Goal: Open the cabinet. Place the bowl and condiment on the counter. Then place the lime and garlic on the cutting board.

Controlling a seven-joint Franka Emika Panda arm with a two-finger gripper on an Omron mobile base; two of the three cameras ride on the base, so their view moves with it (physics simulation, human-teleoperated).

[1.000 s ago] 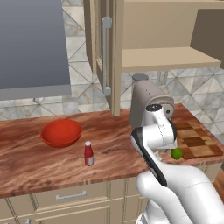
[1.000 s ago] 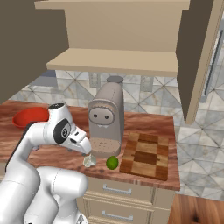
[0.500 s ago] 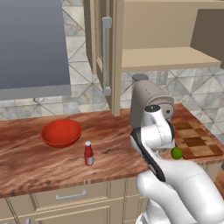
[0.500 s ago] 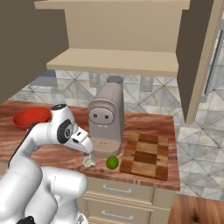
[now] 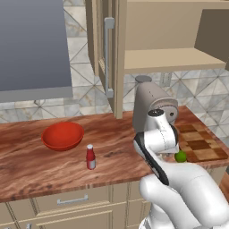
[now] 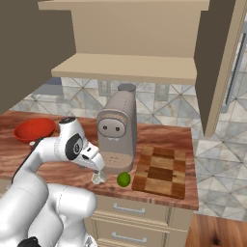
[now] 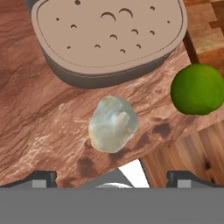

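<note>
The garlic [image 7: 113, 129] lies on the counter [image 7: 39, 127] in front of the coffee machine's base, and my gripper [image 7: 111, 178] hovers straight over it, open, with its fingertips [image 7: 41, 177] wide to either side. The lime [image 7: 197, 89] rests beside the garlic near the counter's front edge, just off the cutting board [image 7: 205, 26]. In the right base view the gripper [image 6: 99, 170] hangs above the garlic [image 6: 99, 178], with the lime [image 6: 124, 179] and the cutting board [image 6: 161, 171] to its right. The red bowl [image 5: 62, 135] and the condiment [image 5: 91, 157] stand on the counter [image 5: 31, 170]. The cabinet [image 5: 108, 58] is open.
A tall beige coffee machine [image 6: 117, 130] stands right behind the garlic, its base [image 7: 109, 35] close to the hand. The counter's front edge runs just below the garlic and lime. Drawers [image 5: 71, 201] sit under the counter. A grey hood [image 5: 33, 44] hangs at the left.
The arm has edged slightly over the garlic. The jaws have stayed open, and the garlic, lime, bowl and condiment have not moved.
</note>
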